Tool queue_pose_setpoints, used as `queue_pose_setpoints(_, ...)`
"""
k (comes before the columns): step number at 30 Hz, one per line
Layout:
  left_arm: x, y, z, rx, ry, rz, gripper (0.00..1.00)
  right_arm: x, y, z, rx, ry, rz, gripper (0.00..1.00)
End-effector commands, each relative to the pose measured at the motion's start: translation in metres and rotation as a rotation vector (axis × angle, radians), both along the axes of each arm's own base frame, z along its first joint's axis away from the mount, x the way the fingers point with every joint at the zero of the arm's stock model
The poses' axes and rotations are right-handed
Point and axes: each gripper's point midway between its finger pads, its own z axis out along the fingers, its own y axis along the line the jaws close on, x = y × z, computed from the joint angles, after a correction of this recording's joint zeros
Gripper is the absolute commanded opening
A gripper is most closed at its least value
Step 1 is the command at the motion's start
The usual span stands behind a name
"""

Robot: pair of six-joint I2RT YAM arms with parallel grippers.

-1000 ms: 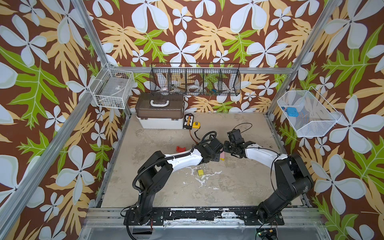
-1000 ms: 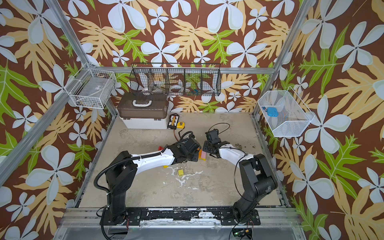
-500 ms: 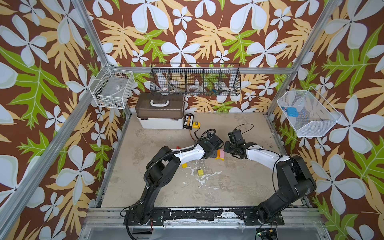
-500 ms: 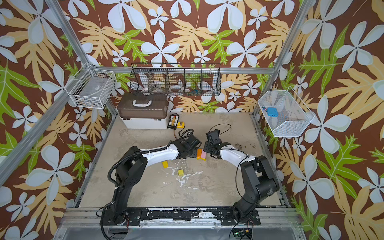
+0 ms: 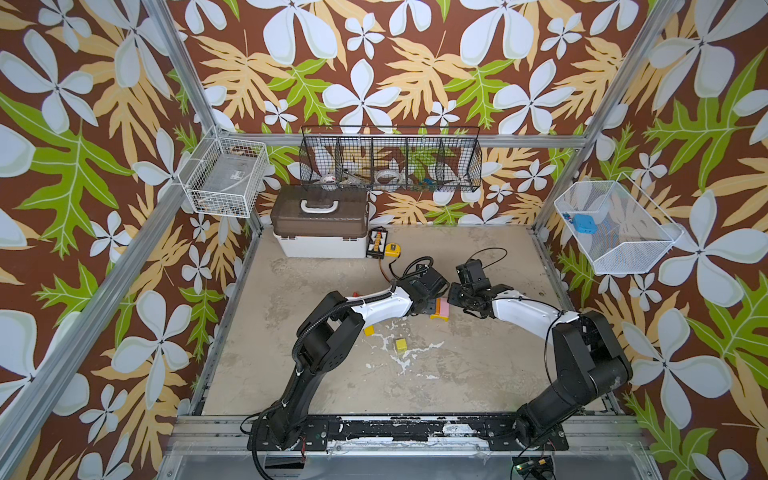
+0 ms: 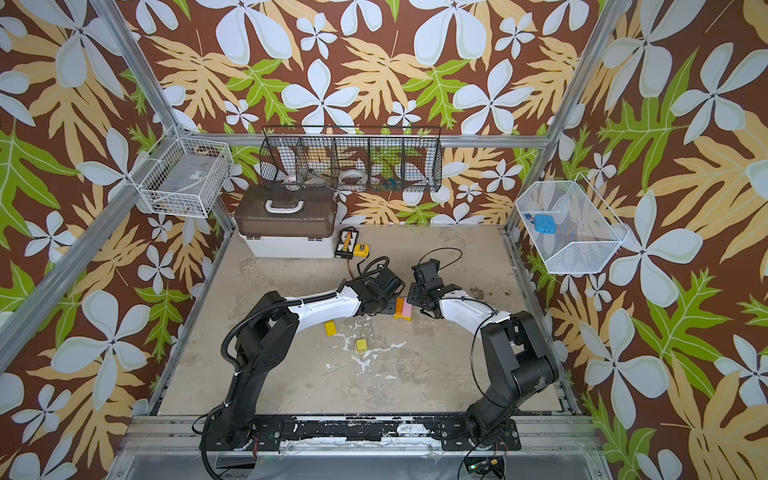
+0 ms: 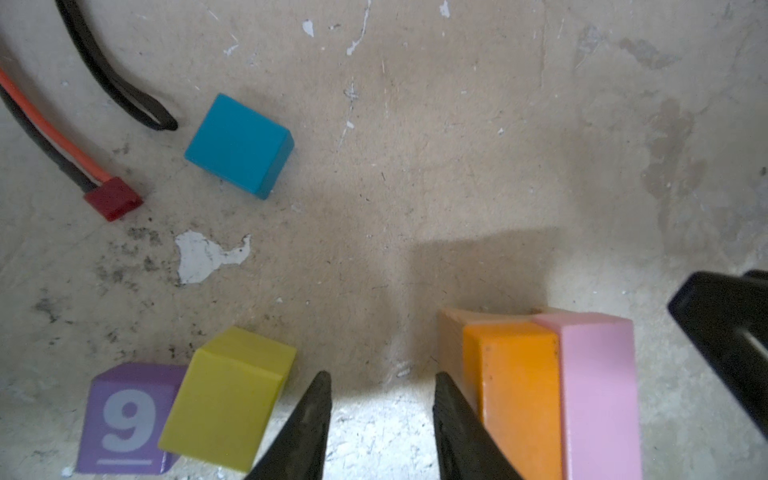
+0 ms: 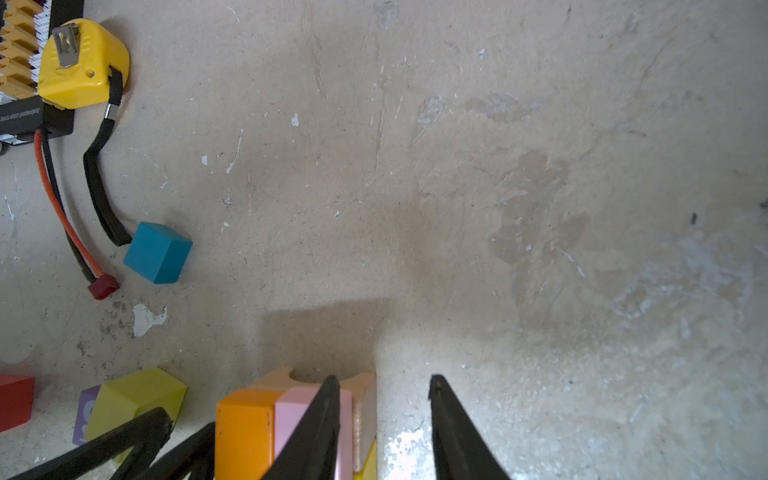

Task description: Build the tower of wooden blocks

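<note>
Flanking the low stack of orange and pink painted wooden blocks (image 5: 443, 308) at mid-frame in a top view, the left gripper (image 7: 382, 376) and right gripper (image 8: 382, 379) stand parted, empty; an uneven nudge from either side could topple it

Brown-lidded toolbox (image 5: 320, 232), yellow tape measure (image 5: 391, 249) near it, black wire basket (image 5: 374, 162) behind
</note>
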Motion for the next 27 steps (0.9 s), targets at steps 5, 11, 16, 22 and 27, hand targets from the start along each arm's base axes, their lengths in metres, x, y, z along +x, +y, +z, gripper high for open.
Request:
queue_pose_setpoints(5,0.0016,-0.0001,0.0001,-0.005,0.005,0.004,0.43,-0.0005,-0.0012,-0.0018,-0.001,0.006,-0.011,0.37)
queue_pose_setpoints(11,0.0007,-0.0044,0.0017,-0.021,0.01,-0.008,0.43,-0.0004,-0.0002,-0.0029,0.0,0.01,-0.009,0.37)
queue_pose_setpoints(16,0.0016,-0.006,0.002,-0.029,0.011,-0.011,0.43,-0.0005,-0.0001,-0.0036,0.002,0.012,-0.008,0.37)
queue_pose_setpoints(22,0.0002,-0.0077,0.0013,-0.039,0.019,-0.016,0.43,-0.0002,0.0004,-0.0034,0.003,0.012,-0.007,0.37)
queue_pose_setpoints(27,0.0016,-0.0074,0.0008,-0.042,0.02,-0.014,0.43,-0.0006,-0.0001,-0.0045,0.003,0.015,-0.009,0.37)
